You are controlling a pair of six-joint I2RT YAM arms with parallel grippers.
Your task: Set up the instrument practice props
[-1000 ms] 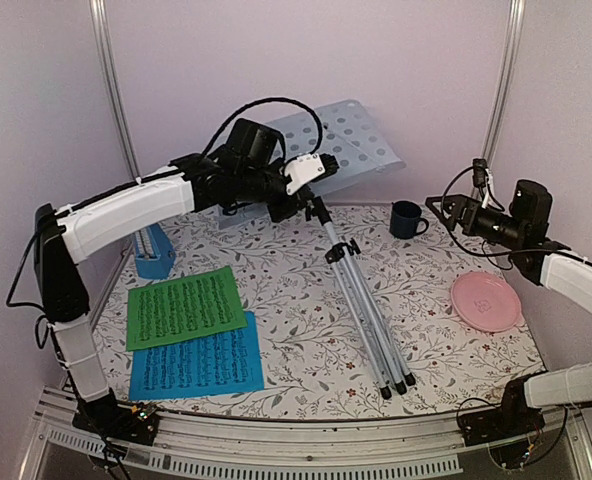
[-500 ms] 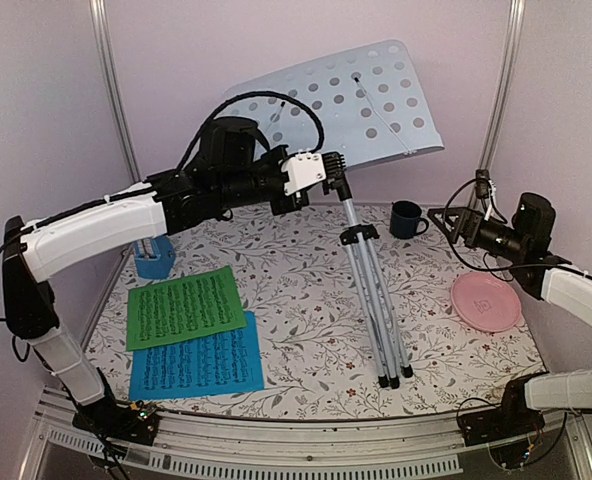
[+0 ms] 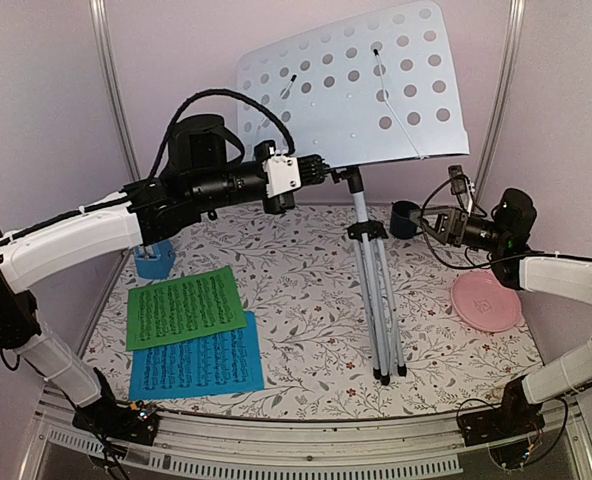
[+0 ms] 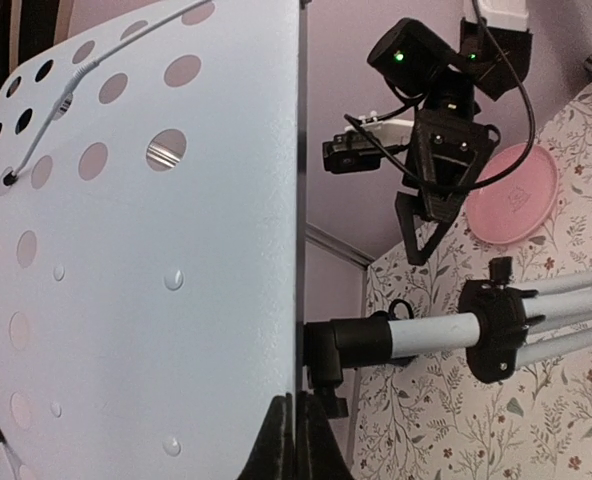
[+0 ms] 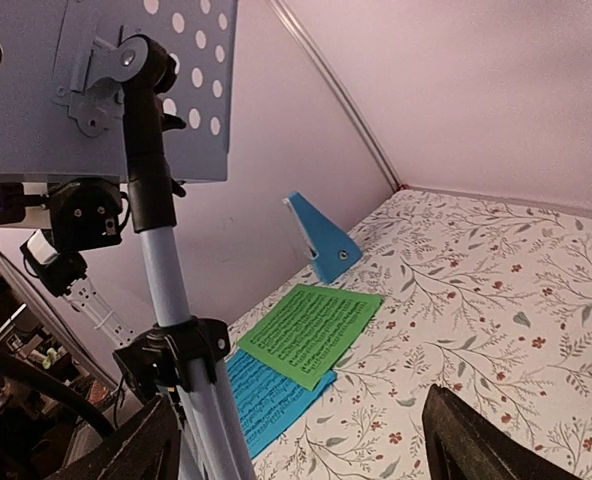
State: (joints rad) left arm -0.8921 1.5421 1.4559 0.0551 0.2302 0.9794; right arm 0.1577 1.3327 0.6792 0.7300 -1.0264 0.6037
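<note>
Your music stand (image 3: 372, 290) stands upright mid-desk (image 3: 296, 290) only because the left claw (image 3: 321, 172) pinches the edge of the holed panel (image 3: 356, 90); its legs are folded together, so it would likely topple if freed. The green sheet (image 3: 184, 307) and blue sheet (image 3: 196, 366) lie overlapping front left, the metronome (image 3: 156, 258) behind them. Your right claw (image 3: 441, 225) hovers spread near the pole, probably to open the legs.

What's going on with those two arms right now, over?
Left gripper shut on music stand, upright, legs folded. Right gripper open, empty, facing it. Nothing between.
</note>
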